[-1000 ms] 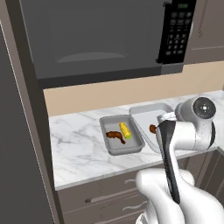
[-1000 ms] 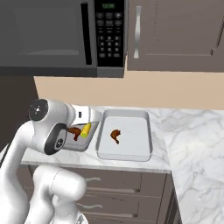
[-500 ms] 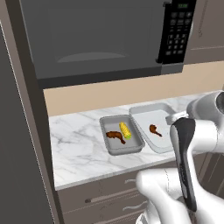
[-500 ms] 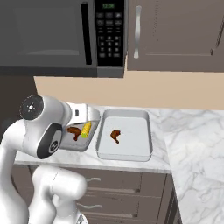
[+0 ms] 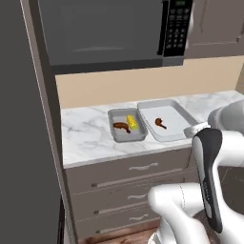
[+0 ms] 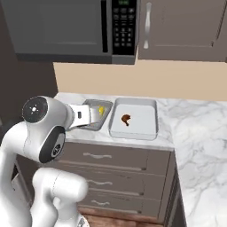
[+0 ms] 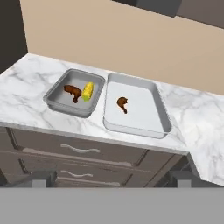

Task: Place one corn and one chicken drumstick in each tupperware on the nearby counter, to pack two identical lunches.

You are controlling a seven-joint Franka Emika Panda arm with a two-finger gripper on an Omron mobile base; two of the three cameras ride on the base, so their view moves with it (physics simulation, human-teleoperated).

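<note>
The white arm rises from the base at 5 o'clock in the left base view and at 7 o'clock in the right base view, elbow folded high. The tool (image 7: 112, 179) is empty, its jaws spread fully apart; the two dark fingertips (image 7: 40, 178) stand at 6 o'clock in the hand view, aimed forward and down.

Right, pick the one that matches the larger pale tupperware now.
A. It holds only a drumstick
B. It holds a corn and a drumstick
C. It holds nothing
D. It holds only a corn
A: the larger pale tupperware holds a single drumstick, while the only corn lies in the smaller grey tupperware beside another drumstick.
</note>
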